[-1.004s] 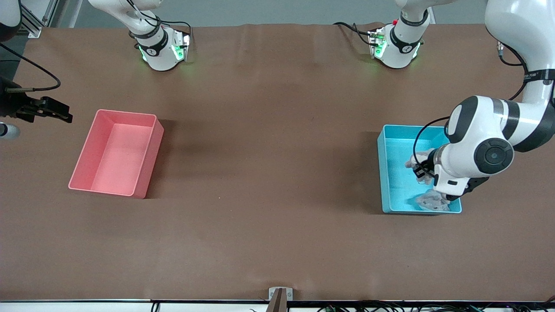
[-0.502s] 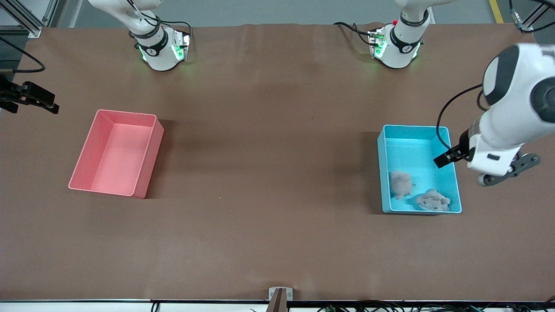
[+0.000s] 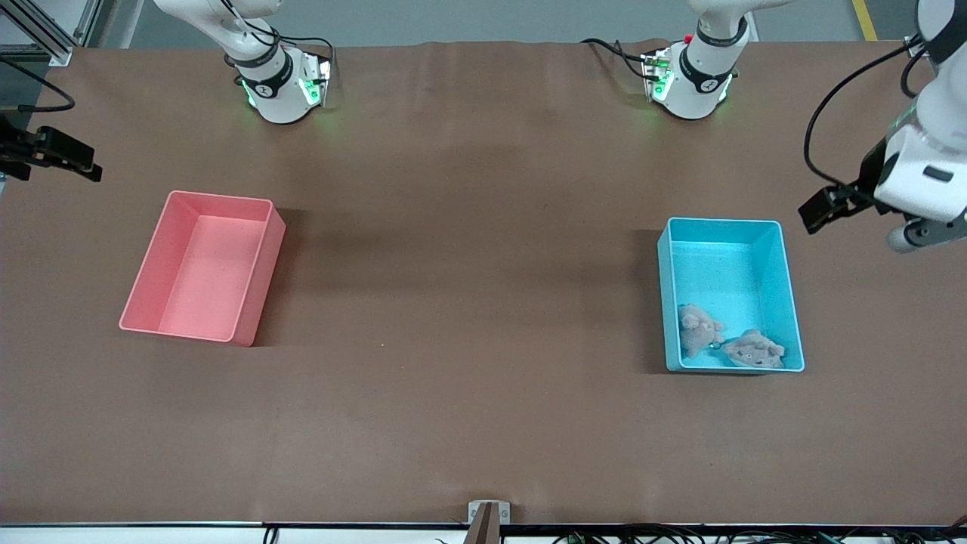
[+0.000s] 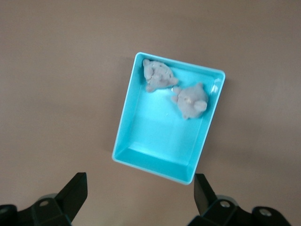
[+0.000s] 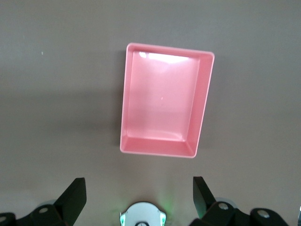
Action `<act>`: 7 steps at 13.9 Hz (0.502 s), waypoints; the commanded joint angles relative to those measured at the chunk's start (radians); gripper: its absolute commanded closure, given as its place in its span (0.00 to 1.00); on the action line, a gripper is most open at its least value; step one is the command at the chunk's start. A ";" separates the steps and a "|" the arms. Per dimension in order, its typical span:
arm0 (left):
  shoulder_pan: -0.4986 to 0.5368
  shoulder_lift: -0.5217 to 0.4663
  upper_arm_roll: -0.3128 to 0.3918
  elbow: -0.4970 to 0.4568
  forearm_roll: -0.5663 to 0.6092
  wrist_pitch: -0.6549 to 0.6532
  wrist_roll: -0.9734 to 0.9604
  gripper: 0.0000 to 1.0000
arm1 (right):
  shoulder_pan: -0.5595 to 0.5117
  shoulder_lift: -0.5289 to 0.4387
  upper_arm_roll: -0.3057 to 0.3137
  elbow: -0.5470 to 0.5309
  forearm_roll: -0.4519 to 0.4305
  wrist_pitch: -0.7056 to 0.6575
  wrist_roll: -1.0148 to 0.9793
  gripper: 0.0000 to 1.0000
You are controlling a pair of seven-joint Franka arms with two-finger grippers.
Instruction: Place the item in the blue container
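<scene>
2 grey plush toys lie in the blue container (image 3: 786, 302), both at the end nearer the front camera: one plush toy (image 3: 696, 328) against the wall facing the table's middle, the other plush toy (image 3: 752, 350) in the corner toward the left arm's end of the table, the pair just beside each other. The left gripper (image 4: 140, 197) hangs high over bare table beside the container's corner farthest from the front camera, its fingers spread wide and holding nothing. The right gripper (image 5: 139, 197) waits, likewise spread and empty, high above the table's edge at the right arm's end, with the pink bin (image 3: 261, 261) below its camera and nothing inside it. No further item shows on the brown table (image 3: 468, 302), so the deposit looks complete. Little can go wrong from here, by this reading; the main hazard would be an arm sweeping low on its way home, since the container's low walls could catch a finger and the light bin could slide or tip, spilling the toys.
</scene>
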 commanded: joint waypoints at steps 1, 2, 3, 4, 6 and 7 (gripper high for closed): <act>0.005 -0.078 0.004 -0.003 -0.031 -0.050 0.132 0.00 | 0.010 -0.068 0.011 -0.081 -0.007 0.004 0.002 0.00; -0.004 -0.109 0.018 -0.014 -0.065 -0.050 0.157 0.00 | 0.008 -0.091 0.011 -0.112 -0.005 0.020 0.002 0.00; -0.027 -0.124 0.045 -0.031 -0.089 -0.052 0.163 0.00 | 0.008 -0.115 0.011 -0.138 -0.005 0.034 0.002 0.00; -0.082 -0.144 0.108 -0.058 -0.111 -0.053 0.165 0.00 | 0.008 -0.135 0.011 -0.158 -0.007 0.042 0.003 0.00; -0.158 -0.204 0.205 -0.132 -0.154 -0.067 0.163 0.00 | 0.005 -0.168 0.009 -0.184 -0.005 0.053 0.003 0.00; -0.162 -0.221 0.219 -0.155 -0.177 -0.067 0.163 0.00 | 0.005 -0.178 0.009 -0.189 -0.005 0.053 0.003 0.00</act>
